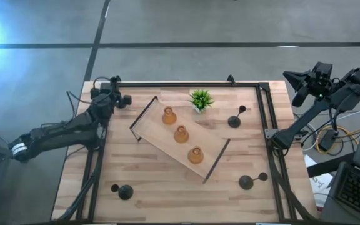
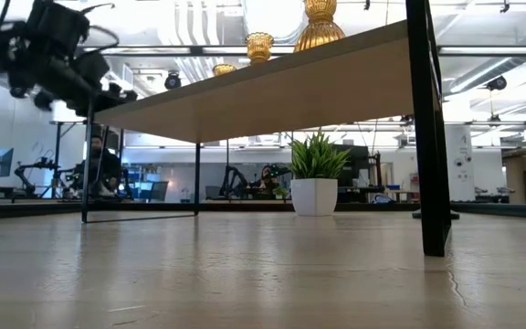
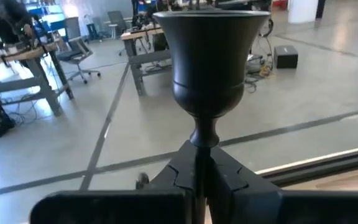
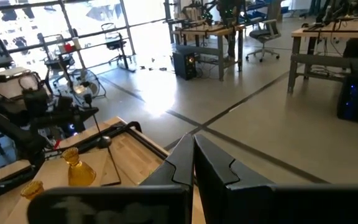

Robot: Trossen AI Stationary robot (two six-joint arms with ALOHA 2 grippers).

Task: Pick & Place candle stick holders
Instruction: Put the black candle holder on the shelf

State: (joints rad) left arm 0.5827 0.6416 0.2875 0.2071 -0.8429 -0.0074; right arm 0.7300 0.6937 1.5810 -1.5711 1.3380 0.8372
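A black candle stick holder (image 3: 213,56) with a wide cup and thin stem stands upright in my left gripper (image 3: 202,146), which is shut on it above the table's far left corner (image 1: 119,98). Its base is hidden below the fingers. Three amber holders (image 1: 180,134) stand in a row on the wooden tray (image 1: 161,142) at mid-table. Three more black holders lie on the tabletop: far right (image 1: 235,119), near right (image 1: 249,181), near left (image 1: 122,190). My right gripper (image 4: 193,146) is shut and holds nothing, raised beyond the table's right edge (image 1: 292,77). My left gripper pinches the black holder's thin stem (image 3: 204,134), just below the cup, between its two fingers. The fingers come at it about level and lie across the stem. The holder stands upright with its cup above the fingertips, lifted clear of the table.
A small green plant in a white pot (image 1: 200,100) stands at the far edge behind the tray. The tray sits slantwise, raised on dark legs (image 2: 427,128). A dark frame (image 1: 186,84) runs round the table's edges. Bare wood lies along the near edge.
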